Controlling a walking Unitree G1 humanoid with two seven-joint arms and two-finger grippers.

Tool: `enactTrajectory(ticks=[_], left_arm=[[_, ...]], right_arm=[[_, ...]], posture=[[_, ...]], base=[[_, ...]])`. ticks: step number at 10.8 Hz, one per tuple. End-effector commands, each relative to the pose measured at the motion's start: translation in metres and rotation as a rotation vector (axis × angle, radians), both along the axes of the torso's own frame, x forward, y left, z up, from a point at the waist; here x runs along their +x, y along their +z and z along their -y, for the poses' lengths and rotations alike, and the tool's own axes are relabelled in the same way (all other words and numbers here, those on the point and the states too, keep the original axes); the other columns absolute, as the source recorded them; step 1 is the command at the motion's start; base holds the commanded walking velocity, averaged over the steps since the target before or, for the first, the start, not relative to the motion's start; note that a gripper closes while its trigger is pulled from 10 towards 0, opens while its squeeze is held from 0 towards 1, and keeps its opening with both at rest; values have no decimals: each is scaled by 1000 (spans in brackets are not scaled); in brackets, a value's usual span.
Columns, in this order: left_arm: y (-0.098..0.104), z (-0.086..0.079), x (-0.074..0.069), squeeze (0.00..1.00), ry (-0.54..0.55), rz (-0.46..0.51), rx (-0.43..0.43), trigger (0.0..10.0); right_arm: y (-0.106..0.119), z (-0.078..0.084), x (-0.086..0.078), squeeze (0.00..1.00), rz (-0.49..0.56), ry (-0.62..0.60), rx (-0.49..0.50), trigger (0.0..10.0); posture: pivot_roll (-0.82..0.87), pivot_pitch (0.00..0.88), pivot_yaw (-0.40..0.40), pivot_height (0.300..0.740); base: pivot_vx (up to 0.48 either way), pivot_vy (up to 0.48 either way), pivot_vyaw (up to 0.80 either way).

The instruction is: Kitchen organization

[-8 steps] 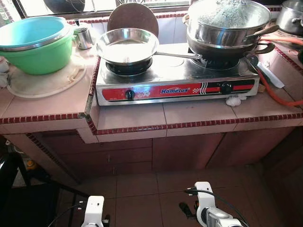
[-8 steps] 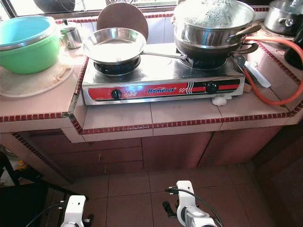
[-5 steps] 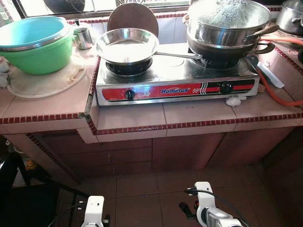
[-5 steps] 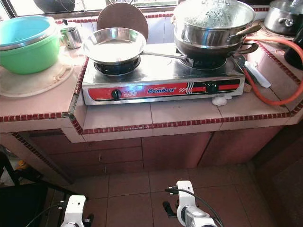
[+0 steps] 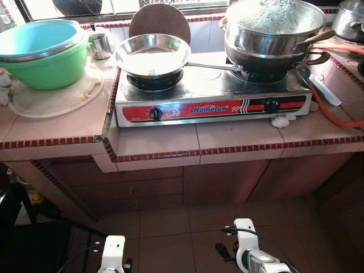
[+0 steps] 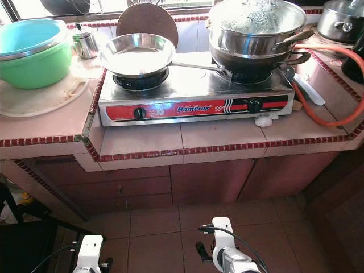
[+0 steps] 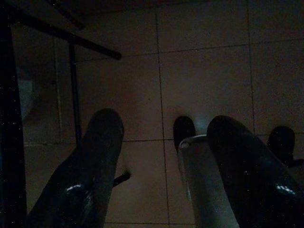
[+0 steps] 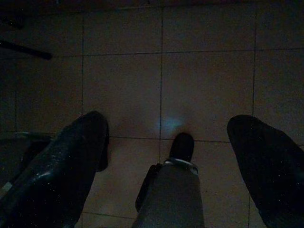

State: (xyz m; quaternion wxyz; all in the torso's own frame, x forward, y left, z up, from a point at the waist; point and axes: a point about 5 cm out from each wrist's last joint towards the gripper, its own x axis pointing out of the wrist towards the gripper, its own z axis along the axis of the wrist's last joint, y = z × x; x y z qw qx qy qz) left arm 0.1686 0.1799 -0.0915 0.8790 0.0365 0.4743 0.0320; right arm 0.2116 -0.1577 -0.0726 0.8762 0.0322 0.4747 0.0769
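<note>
A two-burner gas stove [image 5: 210, 106] stands on the pink tiled counter [image 5: 159, 139]. An empty steel frying pan [image 5: 152, 54] rests on its left burner. Stacked steel pots [image 5: 274, 28] with a fogged lid sit on the right burner. Left of the stove is a green basin [image 5: 42, 52] with a blue one nested inside, on a white round tray [image 5: 54, 96]. Both arms hang low near the floor, the left wrist [image 5: 112, 253] and right wrist [image 5: 248, 250] far below the counter. My left gripper [image 7: 165, 122] and right gripper [image 8: 169, 123] are open over dim floor tiles, holding nothing.
A small metal cup [image 5: 101, 44] and a round brown board [image 5: 159, 20] stand behind the pan. An orange gas hose [image 5: 330, 111] curves over the counter's right end, near a white lump [image 5: 280, 120] and another pot [image 5: 350, 20]. A dark metal frame [image 5: 23, 216] stands at lower left.
</note>
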Motion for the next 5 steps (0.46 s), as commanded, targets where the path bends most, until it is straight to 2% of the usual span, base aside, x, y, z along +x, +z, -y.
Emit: enactTrajectory(ticks=[1,5], left_arm=[[4,-10,9,0,107,-1,-46,10000],[2,-7,5,0,94,-12,-50,10000]], right_arm=[[8,-12,16,0,46,139,-172,10000],[5,-10,11,0,14,144,-199,10000]], posture=[[-56,23,49,740],[-46,23,40,740]], base=[[0,0,0],[0,0,0]])
